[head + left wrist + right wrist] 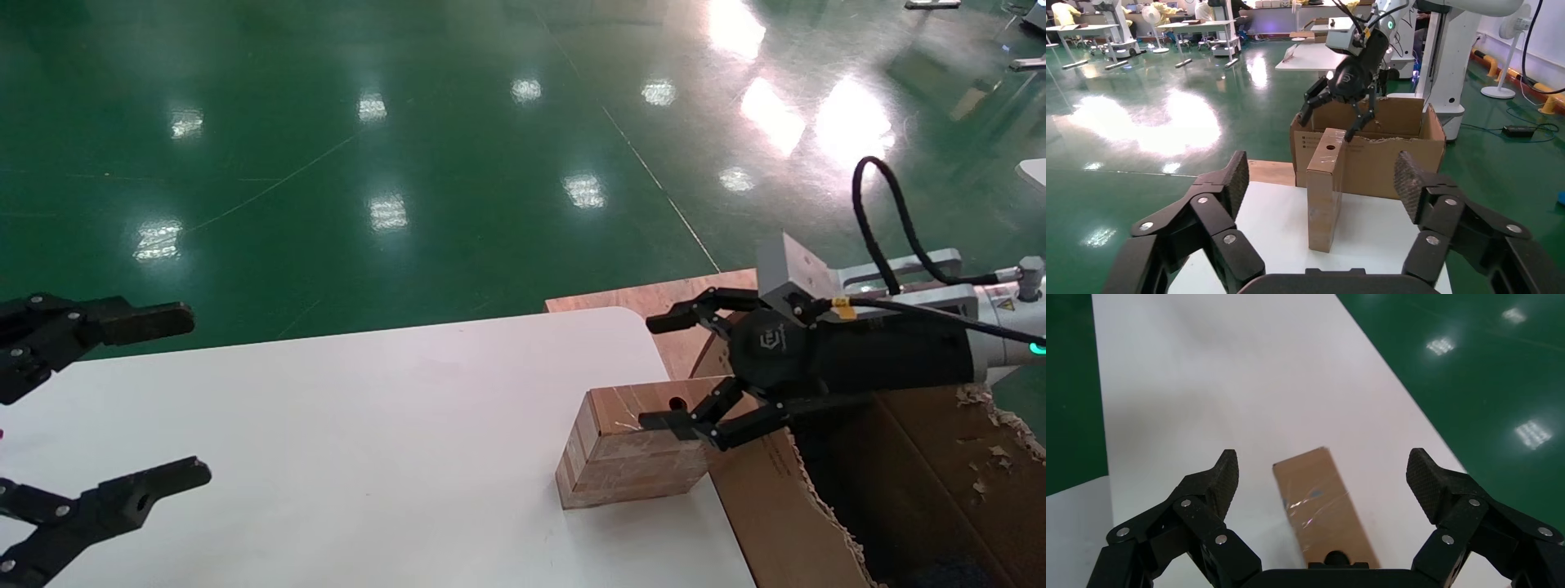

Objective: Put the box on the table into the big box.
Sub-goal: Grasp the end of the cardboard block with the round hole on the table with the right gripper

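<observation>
The small brown box [629, 457] stands on edge near the right edge of the white table [368, 425], its holed, taped face turned up. It touches or nearly touches the big box [784, 523], a torn-edged carton with a dark inside. My right gripper [654, 371] is open and empty, hovering just above the small box's end nearest the carton. In the right wrist view the box [1321, 502] lies between and below the spread fingers of the right gripper [1322, 468]. My left gripper [192, 396] is open and empty at the table's left side, far from the box [1324, 190].
A brown plywood board [645, 298] lies beyond the table's rounded corner. Glossy green floor surrounds the table. In the left wrist view the carton [1376, 162] shows black print on its side, with a white robot column [1450, 67] behind it.
</observation>
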You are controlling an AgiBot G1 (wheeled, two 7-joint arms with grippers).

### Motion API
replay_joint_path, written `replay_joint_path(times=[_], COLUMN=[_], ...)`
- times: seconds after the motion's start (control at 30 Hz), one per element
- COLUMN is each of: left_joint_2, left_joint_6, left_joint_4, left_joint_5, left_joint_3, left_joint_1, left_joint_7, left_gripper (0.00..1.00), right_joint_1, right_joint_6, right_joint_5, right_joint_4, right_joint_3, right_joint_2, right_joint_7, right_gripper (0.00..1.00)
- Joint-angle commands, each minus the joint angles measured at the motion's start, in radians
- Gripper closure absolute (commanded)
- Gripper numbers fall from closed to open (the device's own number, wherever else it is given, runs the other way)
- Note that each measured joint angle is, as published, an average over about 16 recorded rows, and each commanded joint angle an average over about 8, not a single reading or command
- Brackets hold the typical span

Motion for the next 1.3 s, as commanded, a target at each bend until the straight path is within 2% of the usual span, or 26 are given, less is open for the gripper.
replay_joint_path(times=[0.03, 0.47, 0.87, 1.3], left_joint_2=[0.000, 0.000, 0.000, 0.000], left_joint_6=[0.000, 0.000, 0.000, 0.000], left_joint_4=[0.000, 0.000, 0.000, 0.000], left_joint_5=[0.000, 0.000, 0.000, 0.000], left_joint_3=[0.000, 0.000, 0.000, 0.000], left_joint_1=[0.000, 0.000, 0.000, 0.000], left_joint_7=[0.000, 0.000, 0.000, 0.000], left_gripper=[1.00, 1.00, 1.00, 1.00], right_joint_1=[-0.006, 0.027, 0.121, 0.160], right_joint_6=[-0.001, -0.004, -0.009, -0.013], right_joint_5=[0.009, -0.015, -0.053, 0.010], right_joint_4=[-0.014, -0.105, -0.235, -0.300], right_joint_3=[-0.015, -0.110, -0.217, -0.339], right_joint_2=[0.000, 0.001, -0.056, -0.073], right_joint_7=[-0.011, -0.114, -0.223, -0.262], right_gripper=[0.00, 0.00, 0.00, 0.00])
